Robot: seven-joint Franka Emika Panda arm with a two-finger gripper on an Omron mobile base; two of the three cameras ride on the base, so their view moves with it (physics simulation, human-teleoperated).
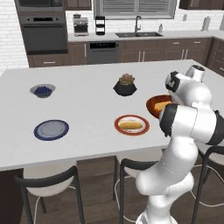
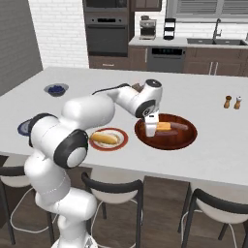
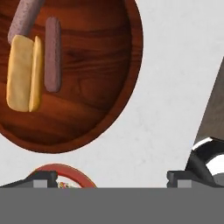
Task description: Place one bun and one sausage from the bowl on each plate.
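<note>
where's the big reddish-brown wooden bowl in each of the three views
Left base view: the wide reddish-brown wooden bowl sits right of centre, partly hidden behind the white arm.
Right base view: the bowl lies right of centre, below the gripper.
Hand view: the bowl covers the upper left.
Shared landmark: the red-orange-rimmed plate beside the bowl, at the hand view's bottom edge.

Home kitchen: oven point(image 1: 44, 31), sink point(image 1: 136, 34), island point(image 1: 87, 109) w/ stools point(image 1: 48, 183).

Bun point(image 3: 24, 74) and two sausages point(image 3: 52, 54) in bowl point(image 3: 109, 105); second bun point(image 2: 105, 138) on plate point(image 2: 121, 143) (left of bowl).
</note>
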